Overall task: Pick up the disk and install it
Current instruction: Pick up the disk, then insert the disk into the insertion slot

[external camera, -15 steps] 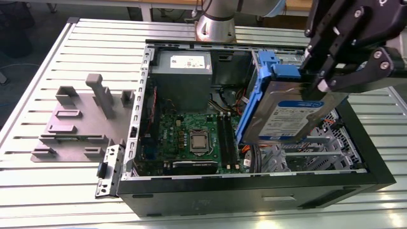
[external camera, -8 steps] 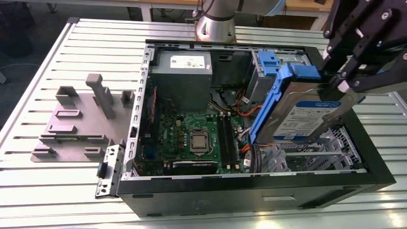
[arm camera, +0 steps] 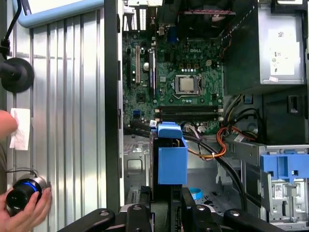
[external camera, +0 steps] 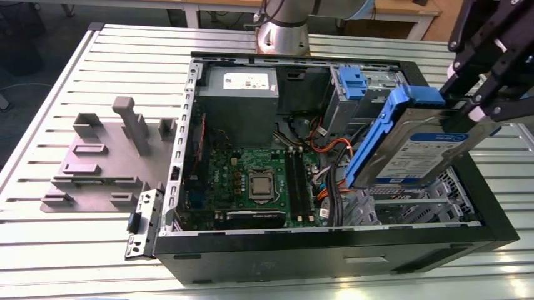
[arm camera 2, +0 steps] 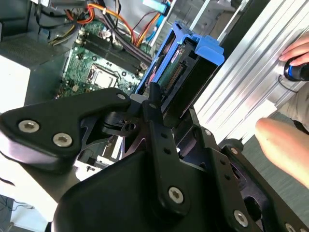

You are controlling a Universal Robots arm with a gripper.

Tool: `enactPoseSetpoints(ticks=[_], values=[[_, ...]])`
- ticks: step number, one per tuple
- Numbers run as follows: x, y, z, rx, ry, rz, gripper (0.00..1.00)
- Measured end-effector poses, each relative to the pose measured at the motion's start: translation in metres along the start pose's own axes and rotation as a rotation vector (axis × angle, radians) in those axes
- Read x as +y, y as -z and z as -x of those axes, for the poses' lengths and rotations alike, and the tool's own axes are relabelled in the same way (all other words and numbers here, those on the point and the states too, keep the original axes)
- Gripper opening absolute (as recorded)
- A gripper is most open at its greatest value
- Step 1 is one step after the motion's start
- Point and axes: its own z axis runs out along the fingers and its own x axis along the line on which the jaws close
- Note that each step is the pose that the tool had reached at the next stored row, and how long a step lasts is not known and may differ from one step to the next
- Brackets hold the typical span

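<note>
Over the open computer case (external camera: 334,253), toward the exterior view's right, the gripper (external camera: 472,111) is clenching the disk (external camera: 417,153) between matte black jointed fingers. The disk is hanging tilted on edge. It is a flat silver-grey metal slab framed in glossy blue plastic, and its white-and-blue label is facing the exterior camera, carrying print too fine to read. Its lower end is dipping toward the perforated metal bay; contact cannot be told.

In the second wrist view a row of connector pins (arm camera 2: 175,77) is showing along the disk's end, inside the blue frame.

In the first wrist view the green motherboard (arm camera: 178,96) is lying flat in the case with a square silver processor socket (arm camera: 187,84), and orange cables (arm camera: 227,140) are looping beside it. A grey power supply (external camera: 237,94) is wearing a white sticker. A blue-handled carrier (external camera: 354,81) is sitting atop the grey metal cage.

A grey plastic slotted holder (external camera: 100,162) is standing on the ribbed aluminium table (external camera: 67,262), to the exterior view's left of the case. A person's hand (arm camera: 24,212) is gripping a black cylinder with a blue ring (arm camera: 21,193) beside the case.
</note>
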Motion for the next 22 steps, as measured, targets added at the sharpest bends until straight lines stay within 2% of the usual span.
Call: enactPoseSetpoints(ticks=[3, 11, 22], values=[[-0.0055, 0.0002, 0.0002, 0.0001, 0.000, 0.0000, 0.35], [-0.0078, 0.0001, 0.0002, 0.0001, 0.000, 0.0000, 0.35], [-0.0319, 0.0002, 0.0010, 0.0000, 0.000, 0.0000, 0.35]])
